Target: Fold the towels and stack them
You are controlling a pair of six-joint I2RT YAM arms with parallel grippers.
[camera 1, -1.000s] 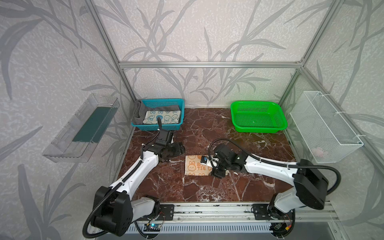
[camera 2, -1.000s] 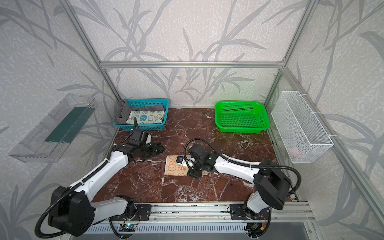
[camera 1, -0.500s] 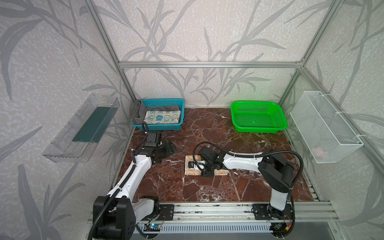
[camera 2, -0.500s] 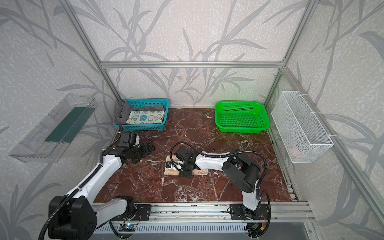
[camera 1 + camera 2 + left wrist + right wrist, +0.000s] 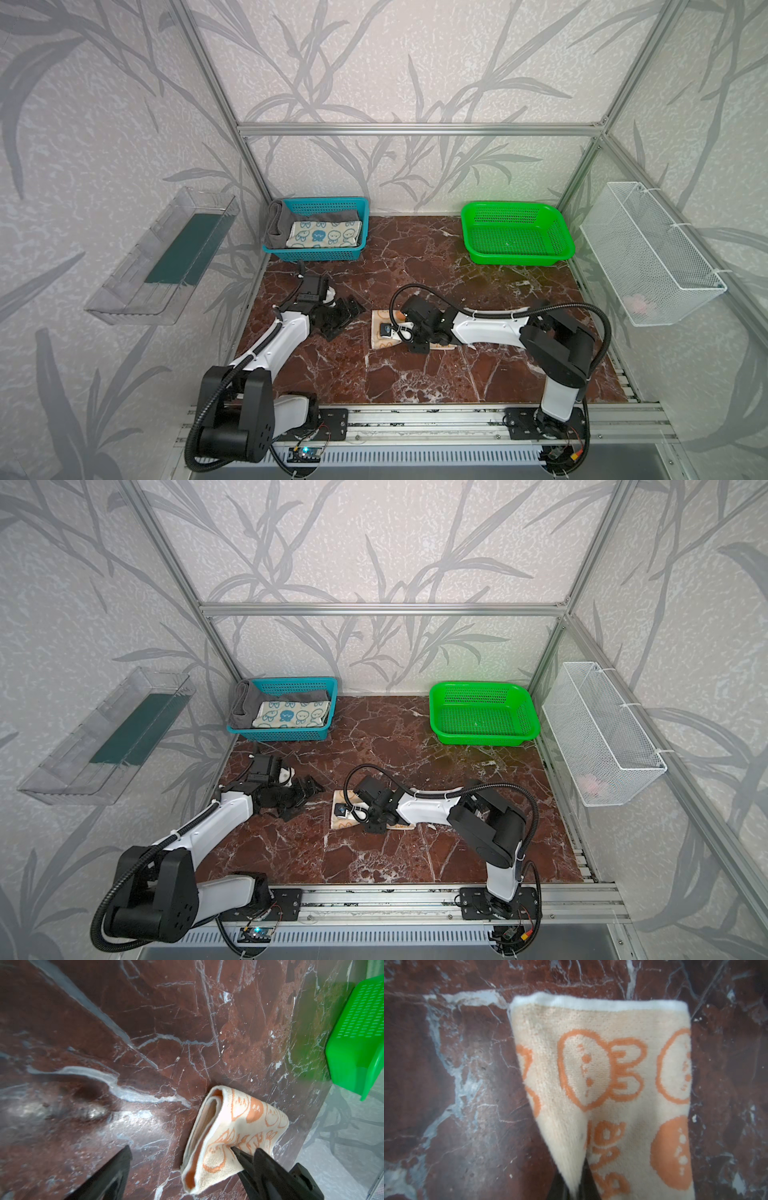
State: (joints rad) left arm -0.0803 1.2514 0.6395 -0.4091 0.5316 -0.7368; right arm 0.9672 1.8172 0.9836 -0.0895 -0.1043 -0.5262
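The folded orange-and-cream bunny towel (image 5: 379,343) (image 5: 337,824) lies mid-table. My right gripper (image 5: 386,332) (image 5: 343,810) (image 5: 579,1186) sits over it and is shut on a pinched-up ridge of the cloth (image 5: 602,1076). My left gripper (image 5: 347,322) (image 5: 305,798) (image 5: 192,1149) stands wide open just left of the towel (image 5: 239,1126), holding nothing. In the left wrist view a dark fingertip presses into the cloth. The teal bunny towel (image 5: 324,235) (image 5: 291,715) lies folded on the dark grey towel (image 5: 276,220) (image 5: 243,698) in the blue basket (image 5: 316,252) (image 5: 282,732).
A green basket (image 5: 519,259) (image 5: 484,739) (image 5: 357,1047) stands at the back right. A white wire basket (image 5: 648,253) hangs on the right wall and a clear tray (image 5: 166,253) on the left wall. Dark red marble shows in front of both arms.
My right gripper slid left over the orange towel and closed on it. The left gripper opened wider and stayed beside the towel's left end.
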